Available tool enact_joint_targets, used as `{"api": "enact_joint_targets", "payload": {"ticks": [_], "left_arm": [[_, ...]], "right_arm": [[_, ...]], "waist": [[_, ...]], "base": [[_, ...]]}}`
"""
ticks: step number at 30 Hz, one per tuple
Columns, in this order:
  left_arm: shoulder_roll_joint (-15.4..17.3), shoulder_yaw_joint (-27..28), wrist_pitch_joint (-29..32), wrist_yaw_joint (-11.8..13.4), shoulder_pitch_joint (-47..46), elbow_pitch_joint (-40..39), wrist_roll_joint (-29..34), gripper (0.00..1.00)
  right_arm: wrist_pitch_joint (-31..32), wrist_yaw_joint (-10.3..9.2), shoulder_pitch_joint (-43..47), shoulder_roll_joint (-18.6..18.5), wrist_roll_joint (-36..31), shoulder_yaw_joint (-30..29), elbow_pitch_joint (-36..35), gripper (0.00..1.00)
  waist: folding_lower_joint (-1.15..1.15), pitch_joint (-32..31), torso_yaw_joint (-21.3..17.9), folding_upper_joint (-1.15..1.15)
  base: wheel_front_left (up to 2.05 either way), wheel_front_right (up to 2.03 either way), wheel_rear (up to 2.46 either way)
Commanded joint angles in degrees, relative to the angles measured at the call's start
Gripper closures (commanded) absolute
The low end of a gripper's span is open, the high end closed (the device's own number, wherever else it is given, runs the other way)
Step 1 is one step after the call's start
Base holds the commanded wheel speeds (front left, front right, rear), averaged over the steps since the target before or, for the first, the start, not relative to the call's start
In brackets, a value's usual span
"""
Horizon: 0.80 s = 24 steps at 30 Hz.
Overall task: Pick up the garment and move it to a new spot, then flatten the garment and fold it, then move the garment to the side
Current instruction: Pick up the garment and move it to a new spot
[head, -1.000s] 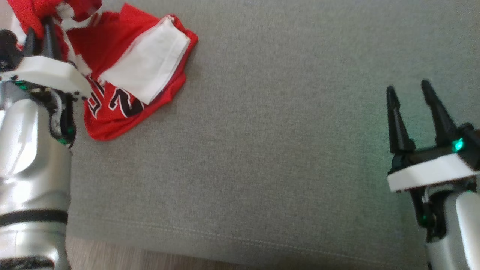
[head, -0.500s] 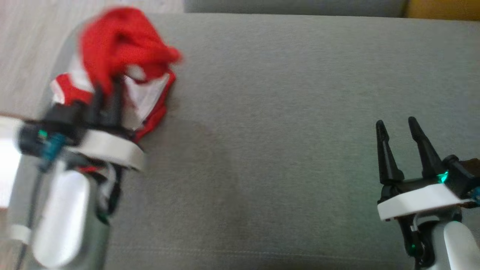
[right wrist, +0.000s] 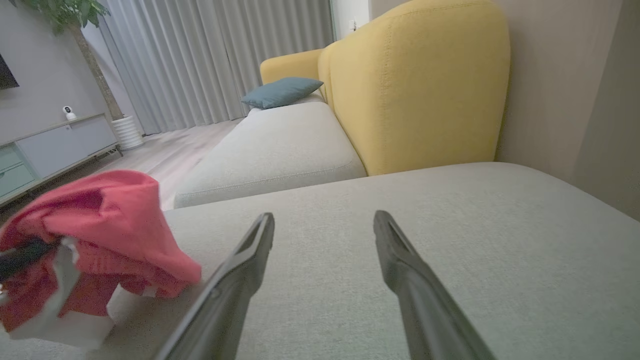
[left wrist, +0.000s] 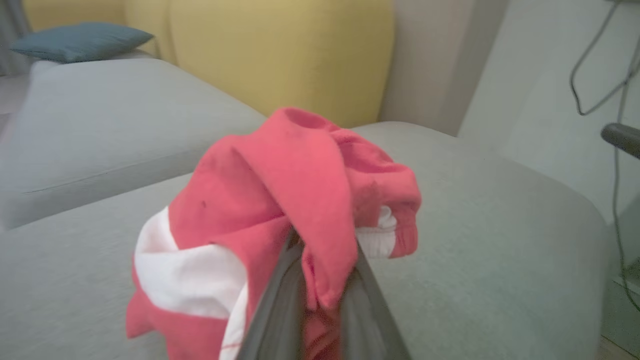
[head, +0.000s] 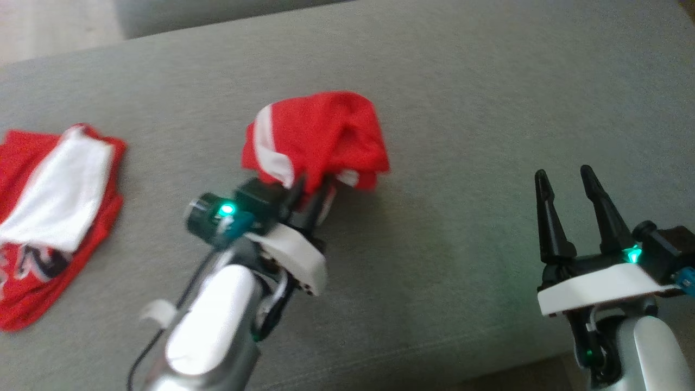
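Observation:
The garment (head: 320,136), a bunched red cloth with white stripes, hangs from my left gripper (head: 309,187), which is shut on a fold of it over the middle of the grey cushion (head: 461,108). In the left wrist view the garment (left wrist: 300,200) drapes over both dark fingers (left wrist: 280,305) and hides their tips. My right gripper (head: 564,174) stands open at the lower right, well clear of the cloth, nothing between its fingers. The right wrist view has the garment (right wrist: 100,220) to the left of my open right gripper (right wrist: 324,215).
A second red jersey (head: 54,217) with a white panel and black numbers lies flat at the cushion's left end. A yellow backrest (right wrist: 415,90) rises behind, with another grey cushion (right wrist: 275,145) and a blue pillow (right wrist: 280,91) beyond. Cables (left wrist: 600,75) hang at the right wall.
The head camera has swung. My left gripper has lifted the garment off the jersey pile and carried it right, toward the cushion's middle. The right gripper stays open.

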Motion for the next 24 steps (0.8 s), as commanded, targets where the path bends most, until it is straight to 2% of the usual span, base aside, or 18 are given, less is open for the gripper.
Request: {"api": "enact_joint_targets", "payload": {"ticks": [1,7,8,9,10,12,17,19,20,24], "left_arm": [[-0.25,-1.03,-1.07,-0.62,-3.67,1.09,-0.11,1.00],[-0.68,-9.27,-3.63,-0.49,-6.34,10.07,-2.38,1.00],[-0.69,-10.61,-4.10,-0.16,-6.67,11.17,-2.95,0.69],[-0.69,-11.88,-4.69,0.14,-6.94,11.86,-3.64,0.13],[-0.70,-13.24,-5.16,0.42,-7.24,12.41,-4.04,0.00],[-0.70,-16.54,-6.71,1.32,-7.69,12.80,-4.64,0.00],[-0.71,-18.39,-8.39,3.34,-7.59,10.42,-4.15,0.00],[-0.68,-17.86,-8.88,4.61,-7.23,8.30,-3.75,0.00],[-0.05,-16.57,-9.12,6.15,-6.47,6.04,-3.55,0.00],[2.43,-12.07,-9.30,9.08,-4.27,1.99,-4.63,0.00]], "right_arm": [[-0.91,0.43,-2.76,0.09,0.56,1.41,-1.56,0.00],[-2.12,0.43,-3.33,0.44,1.55,1.76,0.02,0.00],[-2.36,0.43,-3.43,0.49,1.67,1.84,0.32,0.00],[-2.58,0.43,-3.48,0.54,1.74,1.92,0.58,0.00],[-2.76,0.43,-3.46,0.58,1.78,1.86,0.83,0.00],[-3.00,0.43,-3.31,0.69,1.71,1.75,1.51,0.00],[-3.01,0.43,-3.05,0.68,1.17,1.55,1.72,0.00],[-2.79,0.43,-2.73,0.63,0.99,1.38,1.66,0.00],[-2.50,0.43,-2.29,0.62,0.91,1.17,1.52,0.00],[-1.86,0.43,-1.60,0.43,0.50,0.96,0.95,0.00]], "waist": [[0.00,2.70,-5.22,0.00],[0.00,4.94,-8.53,0.00],[0.00,5.03,-8.71,0.00],[0.00,5.08,-8.79,0.00],[0.00,5.06,-8.66,0.00],[0.00,4.21,-7.66,0.00],[0.00,2.23,-4.94,0.00],[0.00,1.19,-3.24,0.00],[0.00,0.27,-1.54,0.00],[0.00,-1.19,1.49,0.00]], "base": [[0.00,0.00,0.00],[0.00,0.00,0.00],[0.00,0.00,0.00],[0.00,0.00,0.00],[0.00,0.00,0.00],[0.00,0.00,0.00],[0.00,0.00,0.00],[0.00,0.00,0.00],[0.00,0.00,0.00],[0.00,0.00,0.00]]}}
